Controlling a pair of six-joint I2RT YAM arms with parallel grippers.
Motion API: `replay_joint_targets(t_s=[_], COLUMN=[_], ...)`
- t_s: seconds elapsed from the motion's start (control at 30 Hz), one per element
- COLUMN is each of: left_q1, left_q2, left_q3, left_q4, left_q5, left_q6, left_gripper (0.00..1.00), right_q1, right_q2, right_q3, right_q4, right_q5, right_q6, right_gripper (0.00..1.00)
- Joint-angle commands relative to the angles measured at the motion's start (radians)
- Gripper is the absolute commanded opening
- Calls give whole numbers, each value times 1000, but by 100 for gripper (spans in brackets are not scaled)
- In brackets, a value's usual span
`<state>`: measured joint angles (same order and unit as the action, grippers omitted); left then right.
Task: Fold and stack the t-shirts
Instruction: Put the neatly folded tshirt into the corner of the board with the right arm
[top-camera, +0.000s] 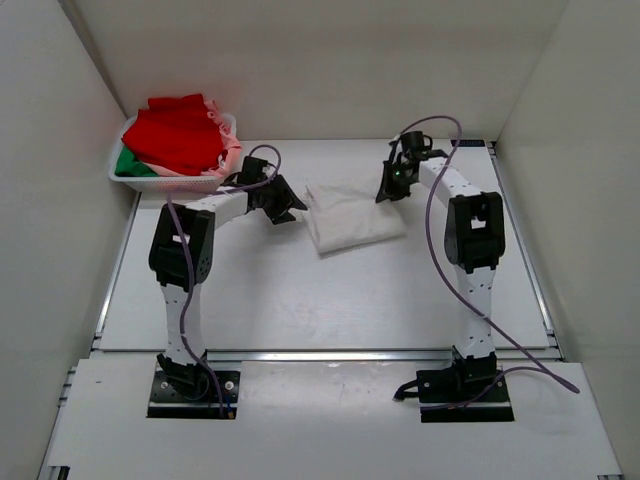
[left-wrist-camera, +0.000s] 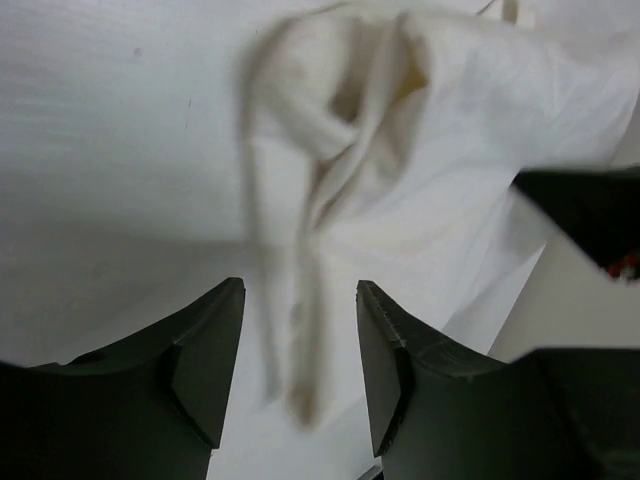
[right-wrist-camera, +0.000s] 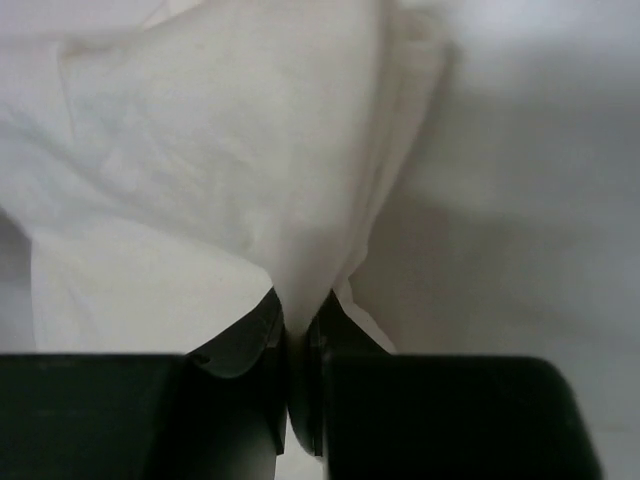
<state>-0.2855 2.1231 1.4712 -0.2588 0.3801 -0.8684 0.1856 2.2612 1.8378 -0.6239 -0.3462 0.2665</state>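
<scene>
right gripper pinching a fold of the off-white t-shirt on the surface; left gripper spread, cloth strip between its fingers.

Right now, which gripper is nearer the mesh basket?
Left. The left gripper sits just right of the basket; the right gripper is beyond the off-white shirt, pinching its edge.

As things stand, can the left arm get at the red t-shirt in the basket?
Probably yes. The red t-shirt lies uncovered on top in the white mesh basket, close to the open left end effector; nothing stands between them.
</scene>
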Motion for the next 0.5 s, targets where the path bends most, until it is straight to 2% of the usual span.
replay_joint_targets(t_s=[0.0,0.2,0.37,0.4,0.47], left_q1=[28,32,23,25,28], left_q2=[-198,-351,-443,-460,-476], left_q3=[-54,-156,-267,-296,-316], left_q4=[-33,-68,-56,-51,-54], left_q5=[42,71,79,91,98], left_q6=[43,89,120,127,132], left_gripper=[60,62,75,80,84], right_q1=[-121,-271,-362,-376,-376], right_q2=[56,170,248,273,302], right_q3=[197,371,480,541,577], right_q4=[-152,-149,-71,-56,-43], right_q5=[247,338,342,370,435], right_q6=[-212,-285,-358,-412,-440], right_gripper=[0,0,0,0,0])
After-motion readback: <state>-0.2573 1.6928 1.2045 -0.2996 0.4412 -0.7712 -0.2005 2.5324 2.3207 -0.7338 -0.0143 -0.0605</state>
